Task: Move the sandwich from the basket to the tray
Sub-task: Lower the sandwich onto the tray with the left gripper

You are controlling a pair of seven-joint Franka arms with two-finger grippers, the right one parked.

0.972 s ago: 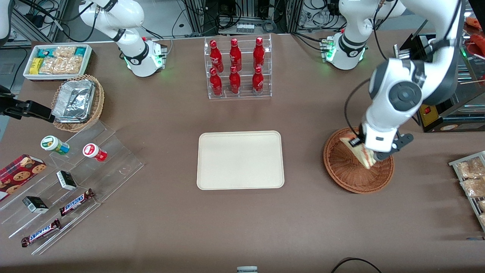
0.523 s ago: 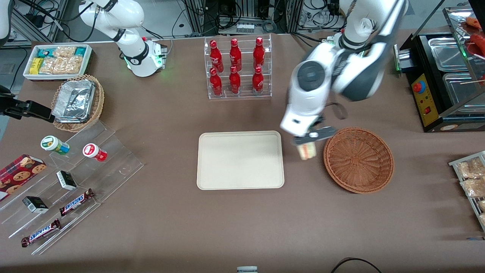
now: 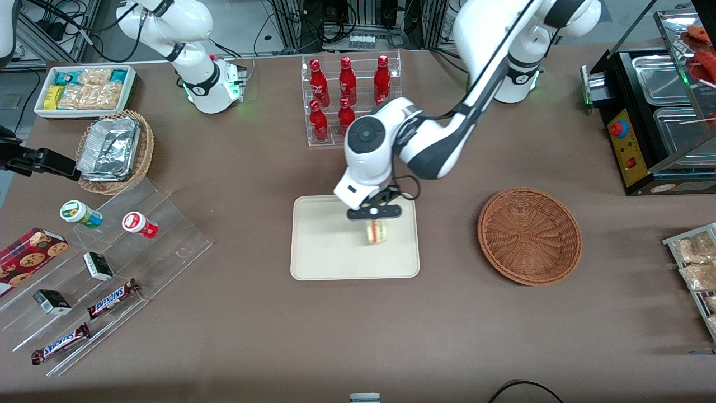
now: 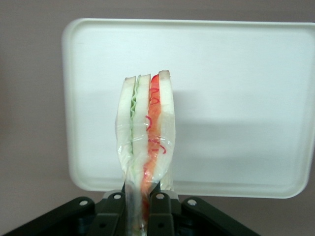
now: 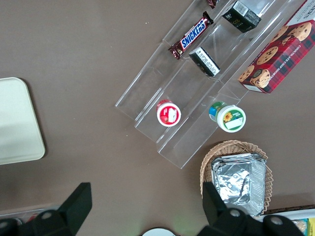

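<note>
moved: gripper (image 3: 373,213) with sandwich (image 3: 376,230) has crossed from the gap between tray and basket to over the tray; a second ago it was down in the basket
acrylic steps: toward parked arm's end, holding Snickers bars (image 3: 112,298), small dark boxes, two yogurt cups (image 3: 81,214); cookie box (image 3: 29,258) beside them
foil trays: stacked in tan wicker basket (image 3: 142,158), farther from camera than the steps
tray (image 3: 324,246): mid-table, cream, nothing lying on its surface
gripper: above the tray's half nearer the basket; fingers (image 4: 160,211) pinched on the sandwich's upper end
sandwich: held upright off the tray, wrapped in clear film, red and green layers edge-on
cola bottles (image 3: 347,95): red, in clear rack, farther from camera than tray
basket (image 3: 529,235): reddish-brown, toward working arm's end, nothing in it, well apart from tray
</note>
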